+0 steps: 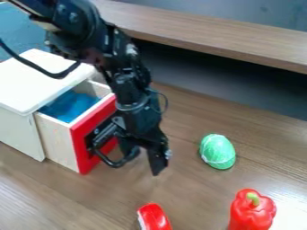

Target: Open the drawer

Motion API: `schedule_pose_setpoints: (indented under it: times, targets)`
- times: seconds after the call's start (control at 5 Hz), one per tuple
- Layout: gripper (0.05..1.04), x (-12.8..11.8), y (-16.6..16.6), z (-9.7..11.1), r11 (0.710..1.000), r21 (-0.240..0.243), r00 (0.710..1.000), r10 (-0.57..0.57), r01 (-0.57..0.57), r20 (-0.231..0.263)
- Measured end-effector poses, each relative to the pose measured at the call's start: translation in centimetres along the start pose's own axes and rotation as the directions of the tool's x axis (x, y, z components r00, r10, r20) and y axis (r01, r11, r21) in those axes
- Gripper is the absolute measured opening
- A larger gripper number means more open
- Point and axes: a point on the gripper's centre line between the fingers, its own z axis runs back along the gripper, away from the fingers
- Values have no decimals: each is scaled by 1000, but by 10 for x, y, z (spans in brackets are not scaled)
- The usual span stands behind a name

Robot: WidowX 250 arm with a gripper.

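Drawer [78,137] stands open, its handle [115,163] right beside the fingers [157,161]

The drawer juts out of a pale box [31,87] in the left part of the camera view, its red front angled toward the arm [123,76]. Pale side walls run back from that front into the box, and something blue [69,105] lies inside, seen through the open top. A black handle is fixed to the red front, and its curved lower part bows outward, away from the box.

The arm comes in from the upper left and hangs down in front of the drawer, covering part of the red front. The fingers point downward on the outer side of that front, close by the curve of the handle. They are spread, and do not have hold of the handle, though black overlaps black.

On the wood-grained bench [198,195], a green egg-shaped thing with pale lines [217,152] lies to the right of the fingers. Nearer the camera are a red pepper [253,211] with a green stem and a red and white object [155,218], both cut by the lower edge. A wooden ledge [240,38] crosses behind.
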Motion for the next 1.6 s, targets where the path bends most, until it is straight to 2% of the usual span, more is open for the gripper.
schedule_pose_setpoints:
  times: [0.4, 0.6, 0.8, 1.0, 1.2, 1.4, 1.6]
  targets:
    - [998, -1, -32, 2, 998, -13, 998, -57, 57, 3]
    - [998, -3, -36, 3, 997, -4, 997, -77, 77, -2]
    - [998, -3, -37, 8, 996, 28, 996, -88, 89, -7]
    - [998, -3, -36, 28, 989, 121, 996, -83, 84, -11]
    - [998, 6, -27, 71, 969, 240, 998, -63, 59, 9]
    - [998, 9, -31, 105, 965, 249, 997, -82, 76, 13]
    - [998, 6, -39, 124, 970, 216, 993, -113, 114, -15]
